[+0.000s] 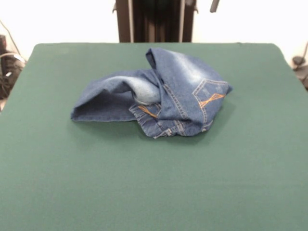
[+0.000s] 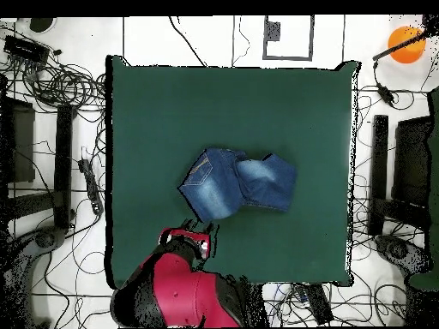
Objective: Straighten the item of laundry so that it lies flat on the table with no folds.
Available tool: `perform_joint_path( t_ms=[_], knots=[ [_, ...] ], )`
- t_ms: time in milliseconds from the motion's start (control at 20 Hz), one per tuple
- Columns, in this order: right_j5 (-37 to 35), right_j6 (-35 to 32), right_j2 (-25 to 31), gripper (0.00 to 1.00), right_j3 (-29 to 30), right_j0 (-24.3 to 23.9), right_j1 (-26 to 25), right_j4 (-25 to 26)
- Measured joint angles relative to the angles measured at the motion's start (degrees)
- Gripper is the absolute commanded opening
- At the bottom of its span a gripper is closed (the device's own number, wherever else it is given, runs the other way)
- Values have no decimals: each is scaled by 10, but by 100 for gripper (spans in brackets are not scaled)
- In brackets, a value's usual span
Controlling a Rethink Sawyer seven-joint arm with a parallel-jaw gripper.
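Still folded, bunched jeans (image 1: 159,94) near mid-table (image 1: 154,183), tool (image 2: 187,239) beside.

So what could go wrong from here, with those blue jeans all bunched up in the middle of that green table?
The blue denim jeans lie doubled over in thick layers, so a pinch might catch several layers and drag the whole bundle instead of opening it. The red and black arm sits high over the edge of the dark green felt-covered table, close to the jeans, so a careless move could shove the pile. The felt may also grip the denim.
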State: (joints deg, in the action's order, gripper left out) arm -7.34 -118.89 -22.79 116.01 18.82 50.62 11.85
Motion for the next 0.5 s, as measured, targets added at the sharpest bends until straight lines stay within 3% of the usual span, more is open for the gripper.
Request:
perform_joint_path(
  t_ms=[500],
  knots=[
    [41,0,-4,100,1,1,-25,-32]
  ],
)
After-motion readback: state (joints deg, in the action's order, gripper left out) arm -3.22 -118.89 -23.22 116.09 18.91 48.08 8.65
